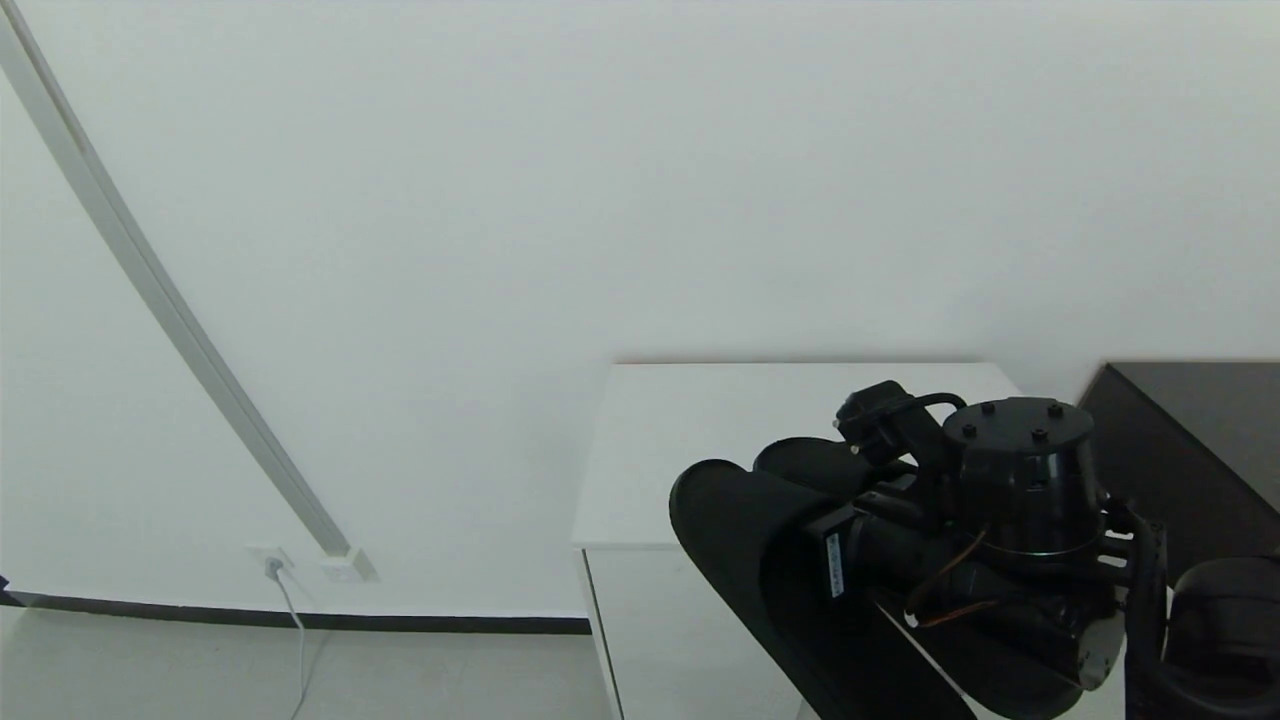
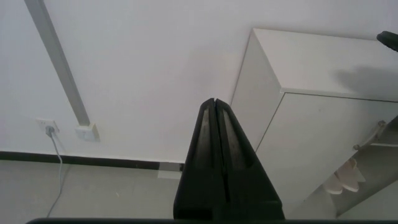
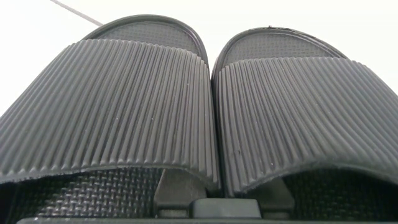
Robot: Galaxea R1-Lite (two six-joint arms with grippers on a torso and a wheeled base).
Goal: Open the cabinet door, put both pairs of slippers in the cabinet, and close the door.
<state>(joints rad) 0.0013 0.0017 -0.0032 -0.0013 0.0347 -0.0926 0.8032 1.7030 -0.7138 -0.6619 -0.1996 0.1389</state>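
Head view: right hand point(image 3: 207, 200) pinching black slippers point(image 1: 740, 530), held aloft against cabinet point(image 1: 780, 440) front top edge. Left hand point(image 2: 214, 111) pressed together, empty. Pale pair point(image 2: 346, 179) apparently shelved inside. Advise: lower, keep soles level, release deep on shelf.

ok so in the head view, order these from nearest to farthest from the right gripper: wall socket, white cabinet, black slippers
1. black slippers: clamped in the right gripper itself.
2. white cabinet: just behind and below the gripper.
3. wall socket: low down, far off to the robot's left.
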